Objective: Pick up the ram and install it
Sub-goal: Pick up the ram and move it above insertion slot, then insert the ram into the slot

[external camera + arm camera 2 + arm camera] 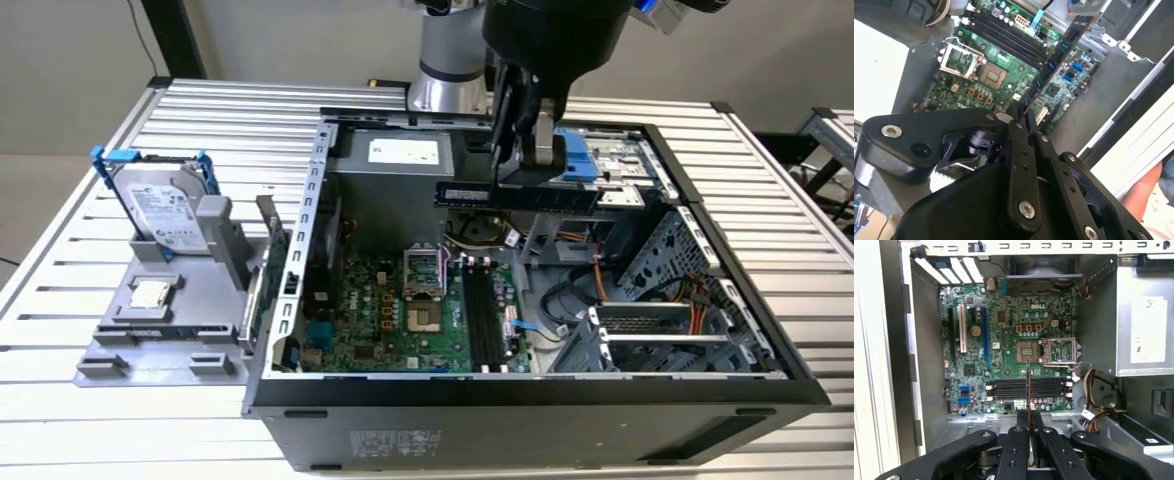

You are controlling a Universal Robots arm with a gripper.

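Note:
The ram [515, 195] is a long dark stick with a pale sticker. It hangs level above the open computer case, over the rear part of the green motherboard [387, 320]. My gripper [523, 172] is shut on its upper edge. In the second wrist view the ram [1059, 55] runs out from between the fingers [1016, 130] toward the case wall. In the first wrist view the ram [1028, 382] shows edge-on as a thin line crossing the black memory slots [1009, 387]. In the exterior view the memory slots [483, 320] lie below the stick, nearer the front, and stand empty.
The case walls [314, 230], the power supply [400, 155] and a drive cage [667, 330] hem in the motherboard. A processor socket [422, 290] sits beside the slots. On the exterior view's left, a grey fixture [160, 340] holds a hard drive [167, 210] and a processor chip [150, 293]. Part of a person [1149, 187] is beside the case.

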